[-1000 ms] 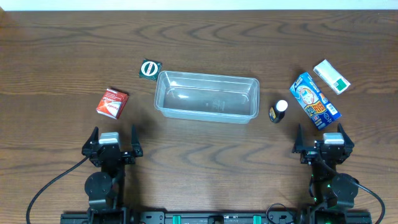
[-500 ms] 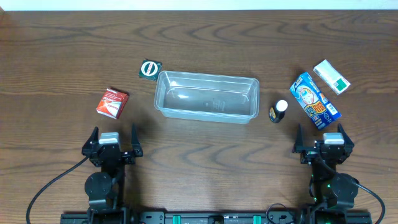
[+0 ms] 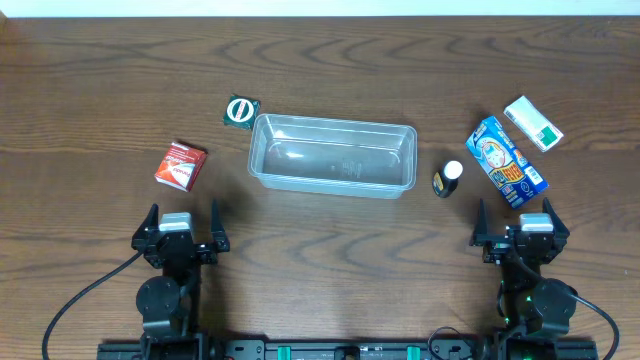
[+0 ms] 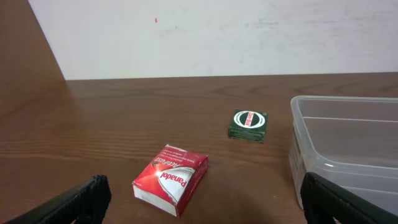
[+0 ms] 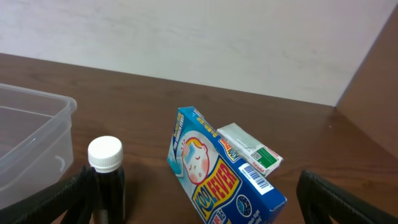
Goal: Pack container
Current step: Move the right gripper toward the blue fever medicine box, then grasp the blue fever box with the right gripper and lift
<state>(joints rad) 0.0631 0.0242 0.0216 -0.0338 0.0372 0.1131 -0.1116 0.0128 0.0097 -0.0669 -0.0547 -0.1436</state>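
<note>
The clear plastic container sits mid-table and holds nothing; its corner shows in the left wrist view and the right wrist view. A red Panadol box lies to its left. A small green box lies at its back left corner. A dark bottle with a white cap, a blue Kool Fever box and a white-green box lie to its right. My left gripper and right gripper are open and empty near the front edge.
A pale wall rises behind the table's far edge. Cables run from both arm bases at the front edge.
</note>
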